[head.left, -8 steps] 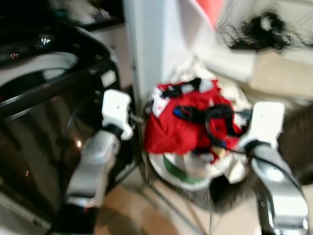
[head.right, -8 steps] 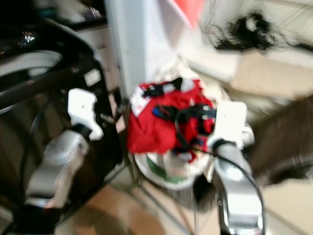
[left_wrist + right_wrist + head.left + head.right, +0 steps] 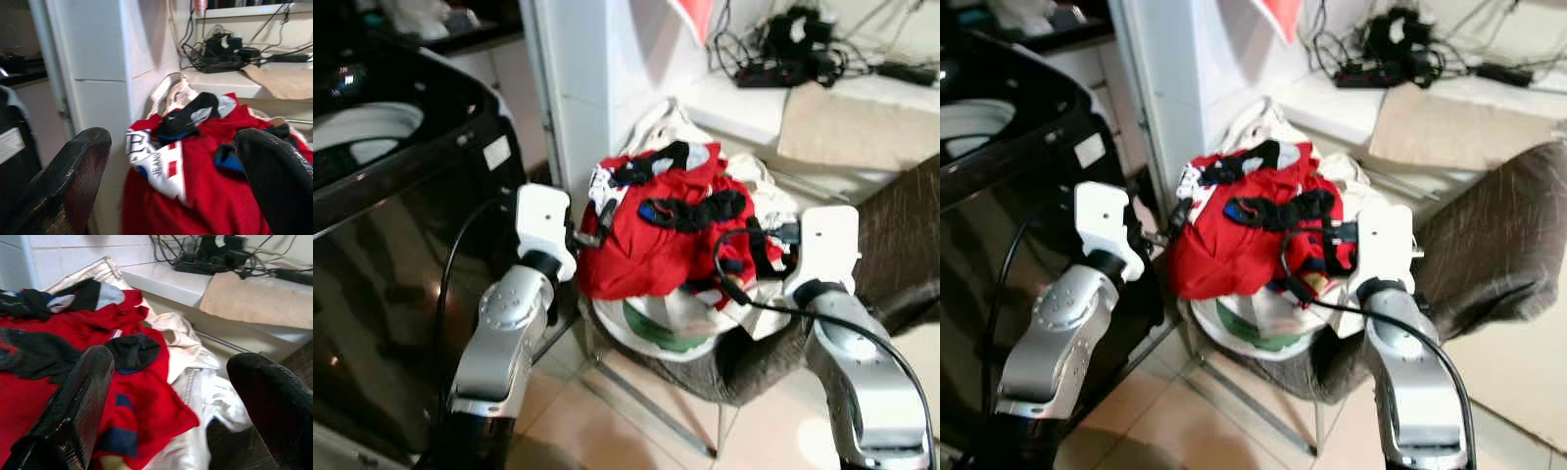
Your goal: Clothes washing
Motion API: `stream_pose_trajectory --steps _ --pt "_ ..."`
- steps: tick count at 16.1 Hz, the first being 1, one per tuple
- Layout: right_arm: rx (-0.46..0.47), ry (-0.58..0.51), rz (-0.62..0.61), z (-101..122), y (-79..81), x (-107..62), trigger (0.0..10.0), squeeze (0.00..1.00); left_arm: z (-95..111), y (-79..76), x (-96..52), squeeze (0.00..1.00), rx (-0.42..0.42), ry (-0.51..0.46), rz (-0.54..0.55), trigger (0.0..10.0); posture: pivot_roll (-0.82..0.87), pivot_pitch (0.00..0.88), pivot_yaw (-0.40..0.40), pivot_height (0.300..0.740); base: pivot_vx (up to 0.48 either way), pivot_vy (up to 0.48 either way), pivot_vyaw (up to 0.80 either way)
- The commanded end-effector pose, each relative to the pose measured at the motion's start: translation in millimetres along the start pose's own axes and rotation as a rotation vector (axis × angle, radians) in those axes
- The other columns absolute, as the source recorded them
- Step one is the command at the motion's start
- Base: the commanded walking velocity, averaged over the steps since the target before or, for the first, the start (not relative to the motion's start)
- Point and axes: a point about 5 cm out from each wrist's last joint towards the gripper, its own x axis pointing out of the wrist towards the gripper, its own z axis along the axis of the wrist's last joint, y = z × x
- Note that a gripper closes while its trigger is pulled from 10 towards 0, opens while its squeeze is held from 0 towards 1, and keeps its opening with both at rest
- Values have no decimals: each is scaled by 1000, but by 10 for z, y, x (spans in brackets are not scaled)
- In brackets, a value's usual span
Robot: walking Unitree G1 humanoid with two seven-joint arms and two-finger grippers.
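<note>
Nearest the robot, the left end effector (image 3: 171,186) and the right end effector (image 3: 176,401) are hovering wide open and holding nothing, one at each side of the pile of clothes (image 3: 666,230). The pile, mostly a red garment with black and white pieces, is sitting heaped in a white basket (image 3: 646,338) on a metal-legged stand, with the dark washing machine (image 3: 391,176) standing at the robot's left. Judging by this, the washing is barely starting: nothing is gripped yet, and lifting and loading are left.
</note>
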Motion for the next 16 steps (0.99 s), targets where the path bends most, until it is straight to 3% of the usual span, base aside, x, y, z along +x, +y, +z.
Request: stream_pose_trajectory --steps 1,4,6,8,9,13,16 --pt "1 18 54 -37 66 2 10000 0 36 82 -29 0 19 -15 30 10000 -83 0 -5 740 255 0 0" --pt "-29 23 80 -71 113 -10 10000 0 7 112 -76 0 8 -1 39 10000 -75 0 -12 740 288 0 800" --pt "19 30 56 -90 72 -7 10000 0 5 92 -69 0 13 2 20 10000 -76 0 -6 740 315 0 0" --pt "-10 25 50 -87 56 -14 10000 0 4 77 -65 0 12 3 8 10000 -76 0 -6 740 330 0 0" --pt "32 18 22 -74 30 -21 10000 0 -2 67 -52 0 12 6 -3 10000 -82 0 5 740 334 0 0" --pt "40 14 18 -70 25 -24 10000 0 -4 60 -32 0 11 7 -12 10000 -89 0 15 740 341 0 -722" --pt "21 9 23 -59 34 -28 10000 0 1 60 -1 0 10 3 -24 10000 -92 0 20 740 340 0 0"
